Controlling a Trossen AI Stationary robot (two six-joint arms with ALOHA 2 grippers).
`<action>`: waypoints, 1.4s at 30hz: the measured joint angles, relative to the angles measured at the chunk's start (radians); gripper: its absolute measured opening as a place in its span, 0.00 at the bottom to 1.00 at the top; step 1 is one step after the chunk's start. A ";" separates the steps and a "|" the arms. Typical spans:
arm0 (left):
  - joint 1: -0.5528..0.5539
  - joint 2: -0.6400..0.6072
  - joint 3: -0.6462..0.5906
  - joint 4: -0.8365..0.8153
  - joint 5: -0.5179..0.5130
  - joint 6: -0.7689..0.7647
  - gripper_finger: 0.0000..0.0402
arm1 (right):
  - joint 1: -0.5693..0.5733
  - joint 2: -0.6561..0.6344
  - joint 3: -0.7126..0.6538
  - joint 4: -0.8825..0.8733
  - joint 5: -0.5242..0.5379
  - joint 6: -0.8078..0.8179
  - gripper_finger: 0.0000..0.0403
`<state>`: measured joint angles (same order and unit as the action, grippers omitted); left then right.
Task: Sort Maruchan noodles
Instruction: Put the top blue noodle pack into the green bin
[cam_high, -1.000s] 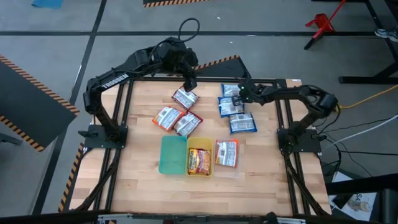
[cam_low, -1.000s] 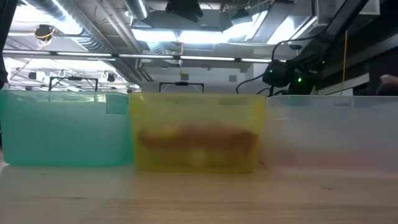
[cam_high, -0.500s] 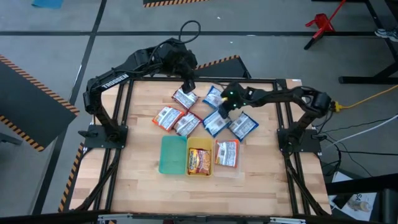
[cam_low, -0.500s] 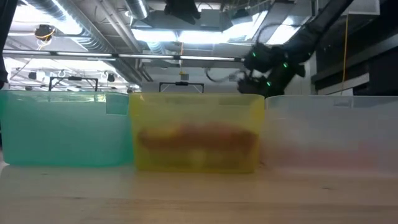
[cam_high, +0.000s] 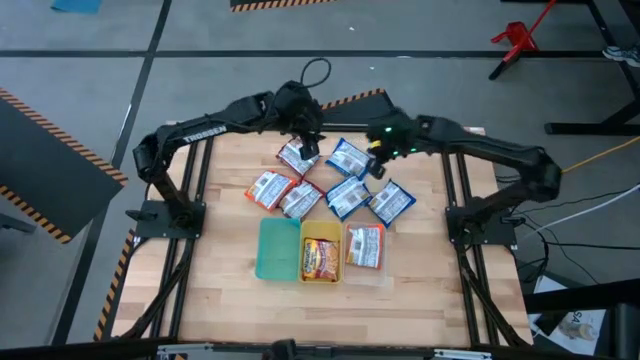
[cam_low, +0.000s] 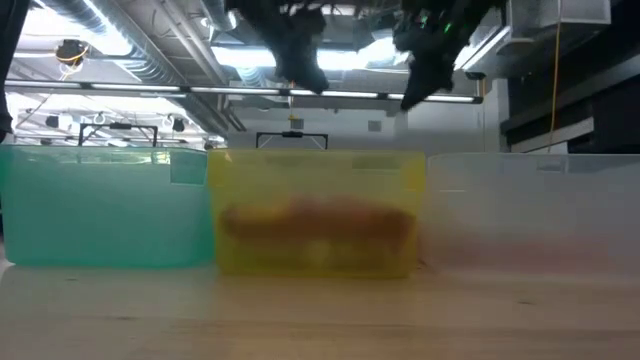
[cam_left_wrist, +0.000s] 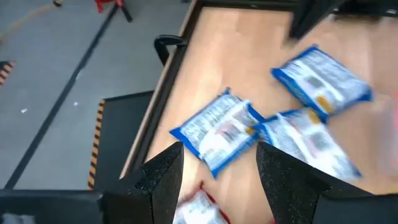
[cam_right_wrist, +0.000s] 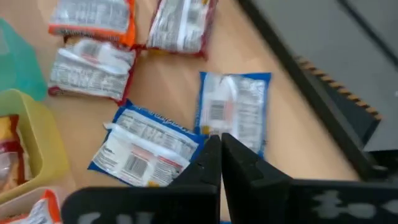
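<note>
From above: six loose noodle packets in the upper middle of the frame, three blue ones (cam_high: 347, 157) (cam_high: 347, 196) (cam_high: 390, 202) to the right, an orange one (cam_high: 268, 188) and two dark red ones (cam_high: 297, 157) (cam_high: 302, 199) to the left; below them a green tray (cam_high: 277, 249) bare, a yellow tray (cam_high: 320, 259) with one packet inside, a clear tray (cam_high: 364, 247) with another. Left gripper (cam_high: 309, 146) over the upper dark red packet, right gripper (cam_high: 377, 164) just beside the top blue packet, nothing carried by either. From table height: only the three tray walls in a row, both grippers dark at the top edge, fingers impossible to judge there. From the left wrist: fingers (cam_left_wrist: 160, 182) parted and bare, blue packets (cam_left_wrist: 219, 130) spread ahead on the wood. From the right wrist: fingers (cam_right_wrist: 208, 163) pressed together, holding nothing, a blue packet (cam_right_wrist: 233, 111) right past the tips. Probably between picks, most packets still unsorted. Next, likely: part the right fingers, drop onto a blue packet's edge, pinch, lift and carry to the green tray.
</note>
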<state>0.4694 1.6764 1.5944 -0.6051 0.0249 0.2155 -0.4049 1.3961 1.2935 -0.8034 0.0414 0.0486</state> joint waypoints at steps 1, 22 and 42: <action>0.009 0.000 -0.043 0.058 0.000 0.003 0.49 | 0.000 -0.027 0.006 -0.020 0.002 0.000 0.00; 0.059 0.215 -0.165 0.125 0.036 0.055 0.67 | -0.082 -0.123 -0.402 0.421 0.313 0.111 0.51; 0.064 -0.077 -0.137 -0.015 -0.010 -0.031 0.66 | -0.194 0.437 -0.264 0.617 -0.113 0.165 0.40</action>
<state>0.5335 1.5991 1.4570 -0.6200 0.0144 0.1844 -0.5992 1.8327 1.0295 -0.1868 -0.0713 0.2140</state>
